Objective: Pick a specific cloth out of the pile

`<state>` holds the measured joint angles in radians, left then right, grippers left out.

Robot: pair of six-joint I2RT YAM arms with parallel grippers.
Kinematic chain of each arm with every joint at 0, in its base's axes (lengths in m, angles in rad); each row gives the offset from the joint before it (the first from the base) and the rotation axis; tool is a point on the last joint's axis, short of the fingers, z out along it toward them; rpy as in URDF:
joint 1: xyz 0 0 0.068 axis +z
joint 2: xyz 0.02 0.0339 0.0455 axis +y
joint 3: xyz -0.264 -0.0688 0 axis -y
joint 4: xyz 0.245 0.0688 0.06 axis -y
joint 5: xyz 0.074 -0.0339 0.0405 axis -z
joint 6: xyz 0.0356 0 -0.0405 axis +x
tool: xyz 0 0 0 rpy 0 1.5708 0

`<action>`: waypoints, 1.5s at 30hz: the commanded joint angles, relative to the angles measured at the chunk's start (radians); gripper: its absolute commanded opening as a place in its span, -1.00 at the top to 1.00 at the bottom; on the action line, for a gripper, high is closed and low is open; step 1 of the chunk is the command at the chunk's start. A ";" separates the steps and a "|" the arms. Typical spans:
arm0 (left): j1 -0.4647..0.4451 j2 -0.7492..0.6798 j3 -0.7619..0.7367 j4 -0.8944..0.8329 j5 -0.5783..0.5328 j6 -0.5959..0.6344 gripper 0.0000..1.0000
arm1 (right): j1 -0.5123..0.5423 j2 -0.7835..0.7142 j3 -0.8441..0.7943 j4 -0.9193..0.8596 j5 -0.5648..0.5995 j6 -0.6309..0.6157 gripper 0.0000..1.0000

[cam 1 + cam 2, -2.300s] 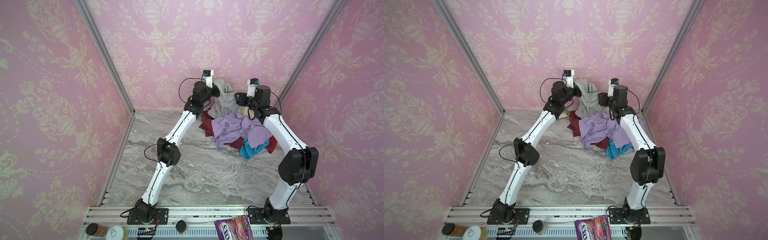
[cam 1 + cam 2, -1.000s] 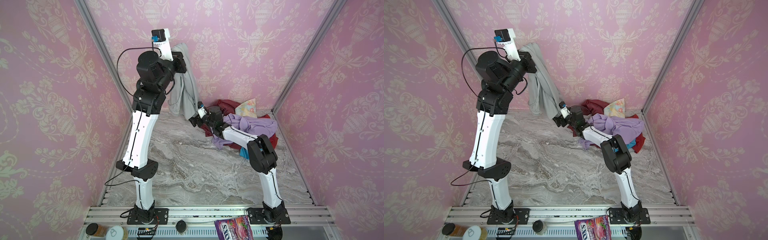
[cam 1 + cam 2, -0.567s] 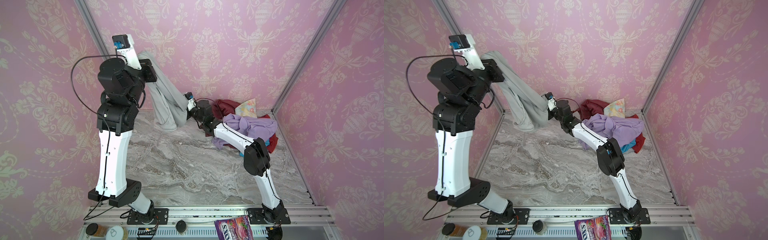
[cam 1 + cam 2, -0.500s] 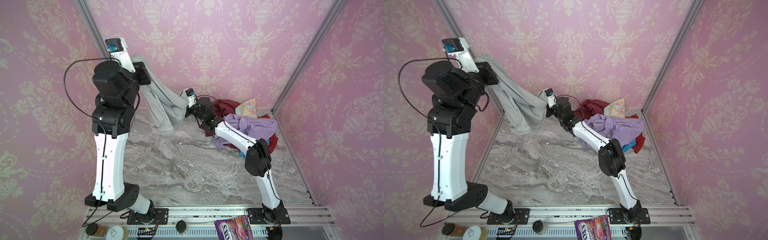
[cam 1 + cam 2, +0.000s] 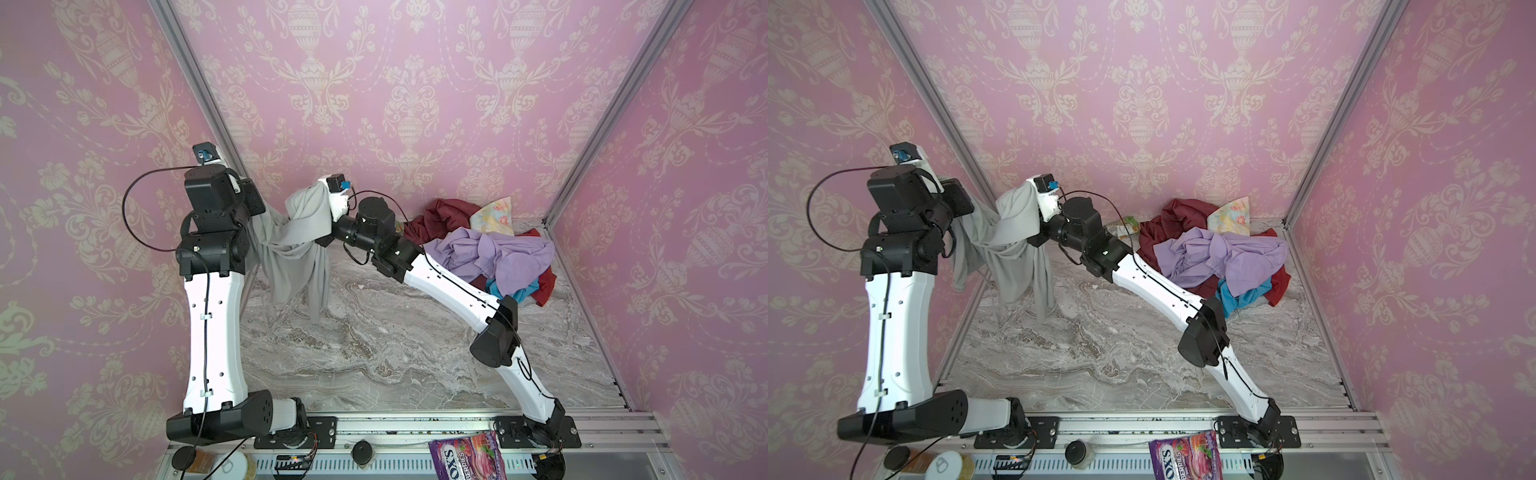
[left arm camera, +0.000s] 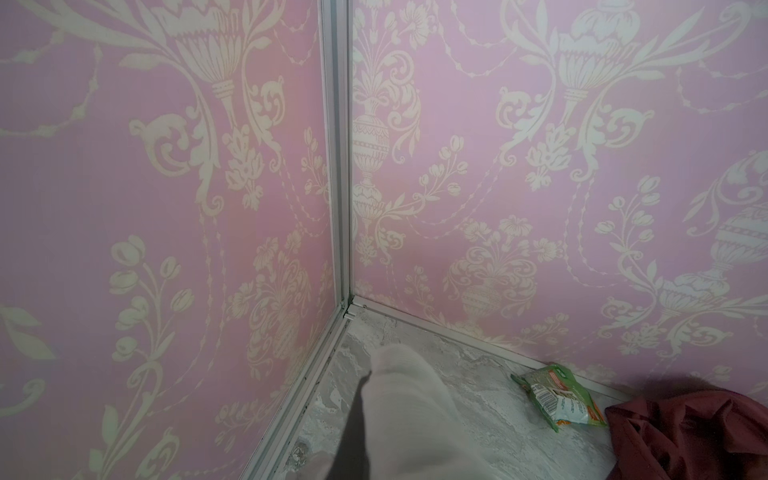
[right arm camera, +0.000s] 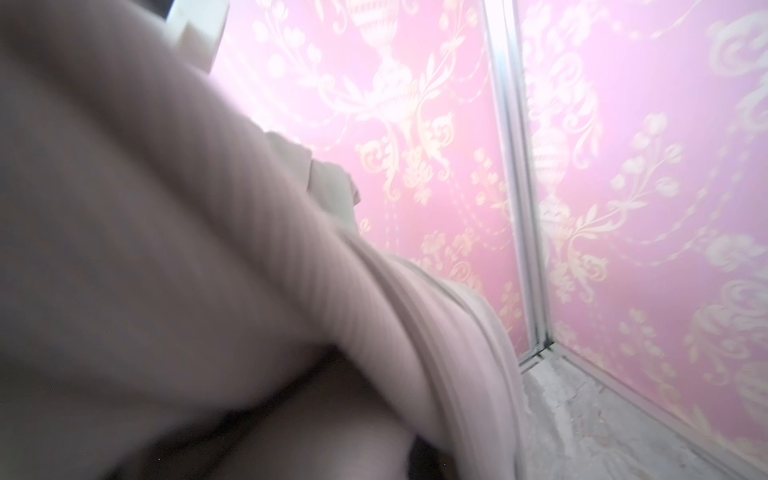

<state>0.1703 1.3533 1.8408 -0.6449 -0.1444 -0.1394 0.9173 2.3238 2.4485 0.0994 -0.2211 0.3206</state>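
Long, limp light grey cloth (image 5: 297, 249) hangs apart from the heap (image 5: 490, 253) of lilac, dark red, blue and floral cloths, strung between left gripper (image 5: 262, 212) and right gripper (image 5: 323, 237), both pairs of jaws clamped on it. We would raise both together, since its tail hangs low over the grey marbled tabletop (image 5: 374, 353). No bin or basket seen — the heap lies bare on the tabletop.

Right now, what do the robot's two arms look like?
Both have white tapered shells, black joint housings and black bases. Black cables run along the left arm and the right arm, looping free near the wrists. Each wrist camera has a blue connector.
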 commanded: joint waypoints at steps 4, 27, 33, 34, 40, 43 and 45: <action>0.023 -0.102 -0.125 0.017 0.011 0.009 1.00 | 0.020 0.054 -0.106 0.111 0.002 0.105 1.00; -0.346 -0.062 0.036 -0.007 -0.022 -0.025 1.00 | 0.023 -0.160 -0.672 0.504 0.172 0.073 1.00; -0.447 0.004 0.142 -0.024 -0.061 0.006 1.00 | 0.006 -0.246 -0.760 0.542 0.205 0.063 1.00; -0.456 0.012 0.153 -0.026 -0.063 0.008 1.00 | 0.004 -0.255 -0.773 0.552 0.209 0.061 1.00; -0.477 0.031 0.164 -0.035 -0.115 0.041 1.00 | 0.003 -0.238 -0.763 0.520 0.201 0.066 1.00; -0.473 0.009 0.123 -0.036 -0.174 0.074 1.00 | 0.013 -0.187 -0.712 0.489 0.177 0.084 1.00; -0.442 -0.014 0.076 -0.052 -0.201 0.093 1.00 | 0.024 -0.145 -0.670 0.461 0.150 0.096 1.00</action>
<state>-0.2951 1.3830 1.9568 -0.6811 -0.2638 -0.1036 0.9218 2.1265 1.7153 0.5770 -0.0349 0.3958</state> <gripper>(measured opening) 0.063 0.054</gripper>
